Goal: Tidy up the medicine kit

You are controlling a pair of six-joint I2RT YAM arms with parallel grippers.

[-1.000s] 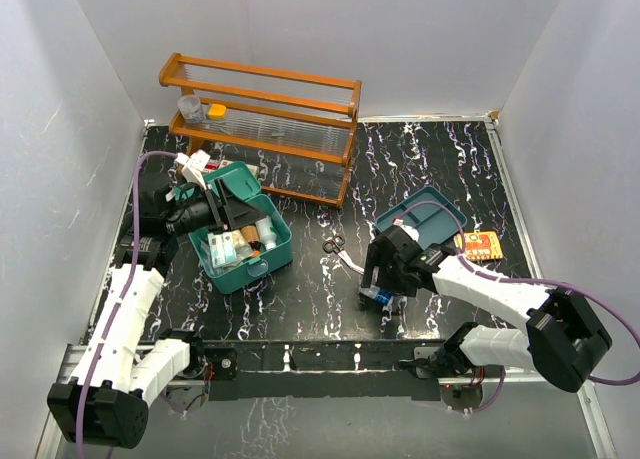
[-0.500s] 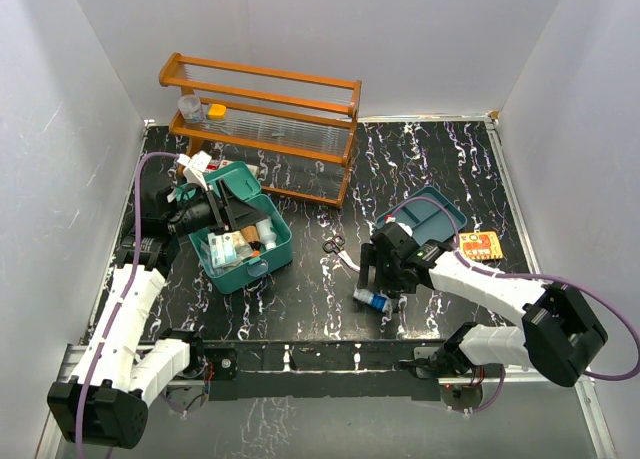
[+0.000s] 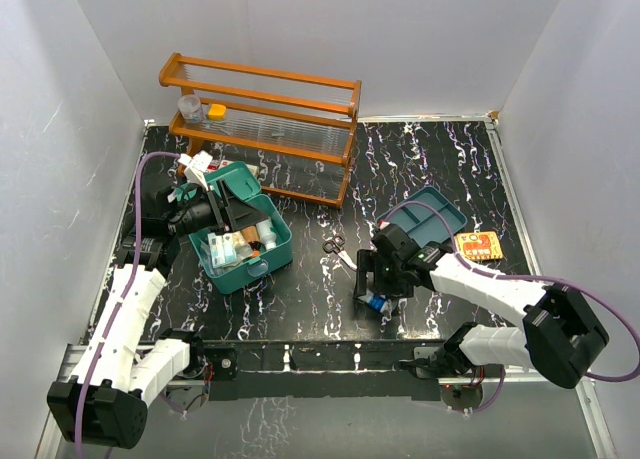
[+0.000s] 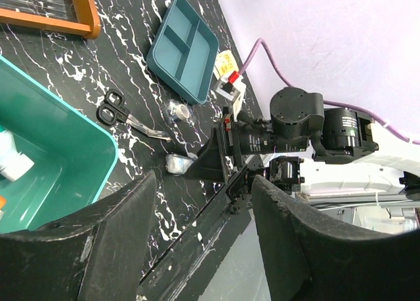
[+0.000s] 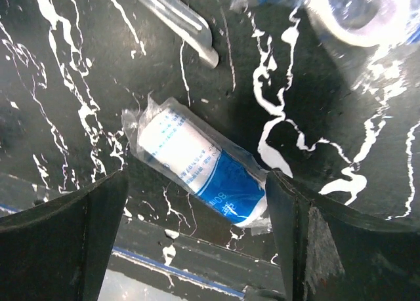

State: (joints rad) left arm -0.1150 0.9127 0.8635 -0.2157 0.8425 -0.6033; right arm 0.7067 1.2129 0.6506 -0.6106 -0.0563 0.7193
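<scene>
- Right wrist view: right gripper point(image 5: 193, 183) hangs spread wide, empty, straddling the wrapped roll point(image 5: 200, 176).
- Roll's long axis runs 10 to 4 o'clock, skewed to the fingers' 9-to-3 closing line.
- Seen from the top, the kit point(image 3: 250, 269) lies at 9 o'clock from the roll, well apart.
- Left gripper point(image 3: 222, 214) is over the kit, jaws apart and empty.

Black marbled table point(image 3: 300, 294) carries wooden rack point(image 3: 262, 77), open medicine kit point(image 3: 252, 270), scissors point(image 3: 335, 245), compartment tray point(image 3: 441, 210), yellow card point(image 3: 480, 245) beside tray, wrapped roll point(image 5: 200, 170) near front edge
</scene>
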